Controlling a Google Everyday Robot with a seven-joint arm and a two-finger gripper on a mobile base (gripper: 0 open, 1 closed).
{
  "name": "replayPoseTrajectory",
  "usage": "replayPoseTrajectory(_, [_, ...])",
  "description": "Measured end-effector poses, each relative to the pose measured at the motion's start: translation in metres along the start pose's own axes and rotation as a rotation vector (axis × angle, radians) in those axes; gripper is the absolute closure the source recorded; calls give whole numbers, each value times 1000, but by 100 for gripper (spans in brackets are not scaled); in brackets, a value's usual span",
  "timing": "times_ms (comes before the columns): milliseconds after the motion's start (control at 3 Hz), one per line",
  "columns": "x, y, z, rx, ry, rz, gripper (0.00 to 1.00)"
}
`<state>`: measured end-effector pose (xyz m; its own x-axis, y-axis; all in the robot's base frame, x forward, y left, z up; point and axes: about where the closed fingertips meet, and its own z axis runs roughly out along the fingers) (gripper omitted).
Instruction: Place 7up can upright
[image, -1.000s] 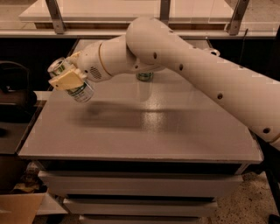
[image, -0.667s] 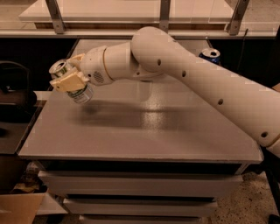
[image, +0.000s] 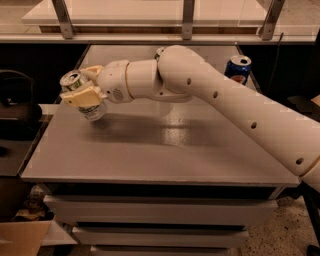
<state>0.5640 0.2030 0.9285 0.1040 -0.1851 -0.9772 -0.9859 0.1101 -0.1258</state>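
One tool (image: 81, 96) at the counter's (image: 150, 155) 9 o'clock edge pinches the tilted 7up can (image: 72, 80); square its base before lowering.

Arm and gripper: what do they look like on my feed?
The arm is a smooth, glossy white tube, thick and rounded, with small dark round holes along its side and no visible cables. Its wrist section is a white cylinder with a patch of tiny dots. The gripper, over the table's left side at the 7up can, has pale yellow-tan fingers.

Table (image: 165, 150) bears a Pepsi can (image: 238, 69); gripper (image: 83, 87) over left edge.
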Motion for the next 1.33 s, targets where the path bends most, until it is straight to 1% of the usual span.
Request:
replayPoseTrajectory(1000, [-2, -2, -10, -23, -120, -9, 100])
replayPoseTrajectory(1333, [0, -2, -10, -24, -116, -1, 100])
